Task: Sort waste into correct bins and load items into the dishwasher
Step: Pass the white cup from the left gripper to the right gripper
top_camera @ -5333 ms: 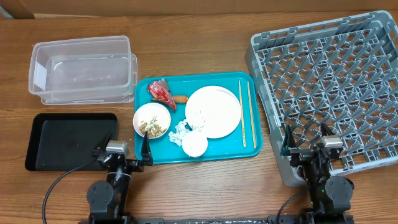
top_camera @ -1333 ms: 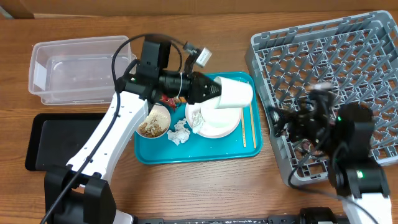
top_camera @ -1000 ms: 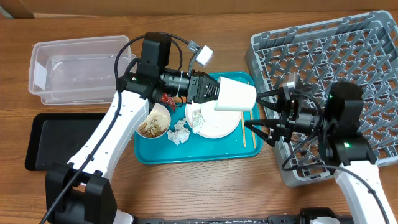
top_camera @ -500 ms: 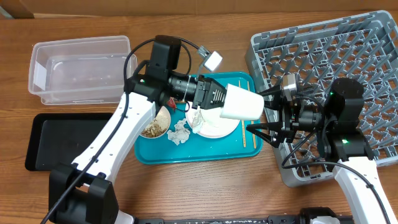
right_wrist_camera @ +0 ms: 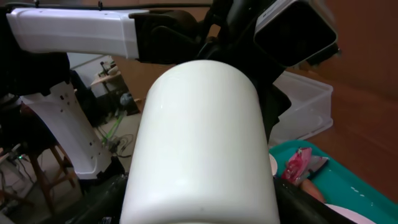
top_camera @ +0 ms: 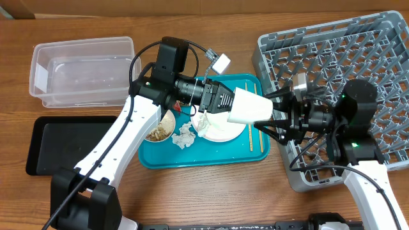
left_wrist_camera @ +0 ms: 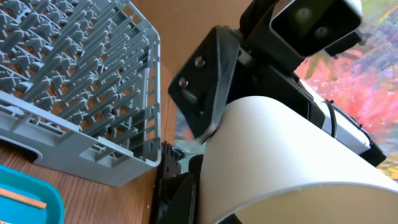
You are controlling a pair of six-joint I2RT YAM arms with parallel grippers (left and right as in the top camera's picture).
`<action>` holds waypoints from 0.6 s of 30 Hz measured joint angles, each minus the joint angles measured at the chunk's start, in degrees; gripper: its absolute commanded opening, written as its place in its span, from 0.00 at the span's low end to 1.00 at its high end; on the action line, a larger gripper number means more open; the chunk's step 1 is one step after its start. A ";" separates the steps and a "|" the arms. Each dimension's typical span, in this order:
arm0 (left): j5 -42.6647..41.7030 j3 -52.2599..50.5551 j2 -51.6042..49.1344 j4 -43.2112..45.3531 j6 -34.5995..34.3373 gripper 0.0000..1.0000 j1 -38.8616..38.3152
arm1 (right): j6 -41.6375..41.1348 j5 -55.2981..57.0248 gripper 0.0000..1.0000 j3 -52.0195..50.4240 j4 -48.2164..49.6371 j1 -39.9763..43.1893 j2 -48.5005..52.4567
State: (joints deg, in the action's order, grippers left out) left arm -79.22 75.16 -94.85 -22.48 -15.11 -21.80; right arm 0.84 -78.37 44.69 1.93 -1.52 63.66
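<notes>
A white cup (top_camera: pixel 249 107) lies on its side in the air over the right edge of the teal tray (top_camera: pixel 211 156). My left gripper (top_camera: pixel 225 102) is shut on its rim. My right gripper (top_camera: pixel 271 110) meets the cup from the right, a black finger against each side of its base end. In the right wrist view the cup (right_wrist_camera: pixel 202 137) fills the space between my right gripper's (right_wrist_camera: pixel 202 202) fingers. The left wrist view shows the cup's wall (left_wrist_camera: pixel 292 162) and the right arm behind it. The grey dish rack (top_camera: pixel 339 57) stands to the right.
On the teal tray lie a white plate (top_camera: pixel 223 128), chopsticks (top_camera: pixel 250 137), crumpled tissue (top_camera: pixel 184 135) and a bowl of food scraps (top_camera: pixel 156 131). The red wrapper (right_wrist_camera: pixel 298 163) shows past the cup. A clear tub (top_camera: pixel 80 70) and a black tray (top_camera: pixel 64 144) sit at the left.
The left arm has carried the cup to the right, toward the rack. The right gripper has come in from the rack side and narrowed its fingers around the cup's base.
</notes>
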 measured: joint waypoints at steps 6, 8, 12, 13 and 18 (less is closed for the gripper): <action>-0.33 0.00 0.00 0.04 0.02 0.04 0.02 | -3.37 0.55 0.57 0.00 2.38 0.02 0.04; -0.31 0.00 0.00 0.02 0.00 0.08 0.02 | -3.85 0.59 0.54 0.00 2.32 0.02 0.07; -0.07 0.00 0.00 0.02 0.00 0.63 0.02 | -4.07 0.17 0.41 0.00 1.88 0.02 0.04; -0.09 0.00 -0.02 0.09 0.09 0.66 0.02 | -4.07 0.09 0.40 0.00 1.60 0.02 0.04; 0.57 0.00 -0.02 -1.07 2.05 0.85 0.04 | -5.07 2.10 0.34 0.02 -2.01 0.00 0.04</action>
State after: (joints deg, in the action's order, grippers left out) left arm -78.65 75.16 -94.87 -23.55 -13.06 -21.76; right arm -4.23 -76.27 44.71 -0.08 -1.52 63.70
